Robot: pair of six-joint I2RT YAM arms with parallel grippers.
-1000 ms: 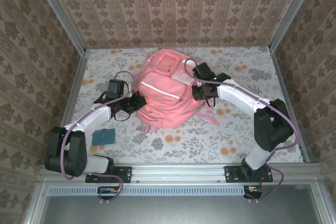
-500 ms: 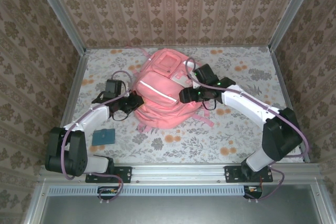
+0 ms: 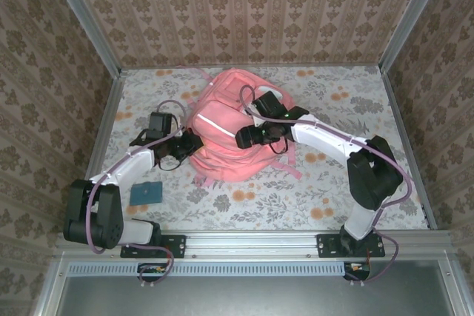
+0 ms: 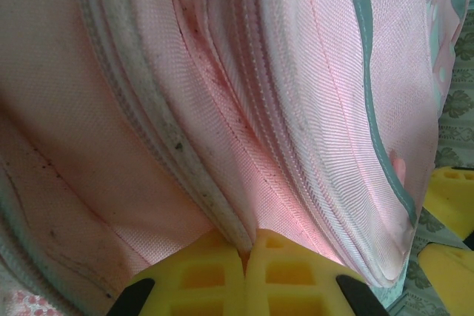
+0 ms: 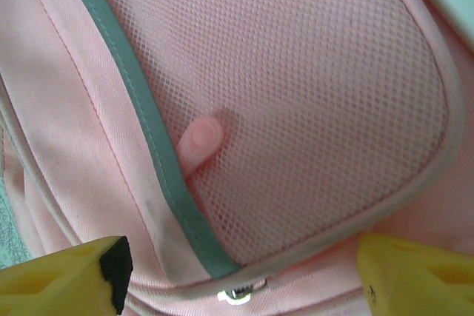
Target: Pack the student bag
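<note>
Pink student bag (image 3: 222,155) sits before me; my left gripper (image 4: 248,253) pinches its seam, my right gripper (image 5: 237,279) gapes over its mesh pocket (image 5: 311,94); a teal booklet (image 3: 146,192) lies well apart.

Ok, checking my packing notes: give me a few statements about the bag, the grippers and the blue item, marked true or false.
1. The left gripper is shut on a seam of the student bag. True.
2. The right gripper is shut. False: it is open over the mesh pocket.
3. A pink tab lies on that pocket. True.
4. The flat blue item is inside the bag. False: it lies on the table beside the left arm.
</note>
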